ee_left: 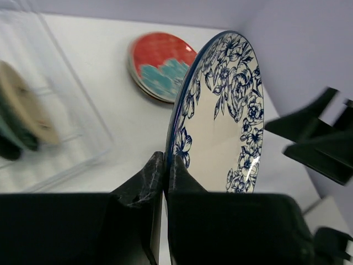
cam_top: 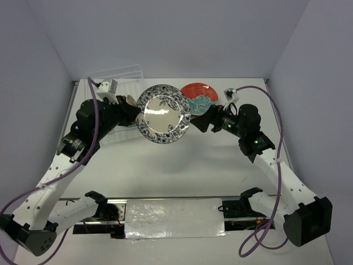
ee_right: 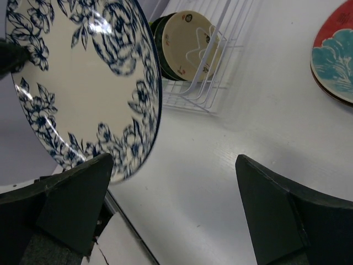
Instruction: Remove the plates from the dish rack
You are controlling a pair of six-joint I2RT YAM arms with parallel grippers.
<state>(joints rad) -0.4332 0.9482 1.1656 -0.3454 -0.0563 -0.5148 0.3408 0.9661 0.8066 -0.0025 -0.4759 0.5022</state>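
Observation:
My left gripper (cam_top: 135, 115) is shut on the rim of a white plate with a dark blue floral rim (cam_top: 163, 113) and holds it in the air over the table's middle. In the left wrist view (ee_left: 165, 165) its fingers pinch the plate's edge (ee_left: 220, 116). My right gripper (cam_top: 199, 122) is open and empty just right of that plate; in the right wrist view (ee_right: 174, 182) the plate (ee_right: 83, 83) stands beside its left finger. A red and teal plate (cam_top: 198, 97) lies on the table at the back. The clear dish rack (cam_top: 118, 105) holds a tan plate (ee_right: 190, 44) and darker ones.
White walls close the table on three sides. The red plate rests on top of another plate (ee_right: 331, 91). A metal rail and a foil-like sheet (cam_top: 174, 218) lie at the near edge between the arm bases.

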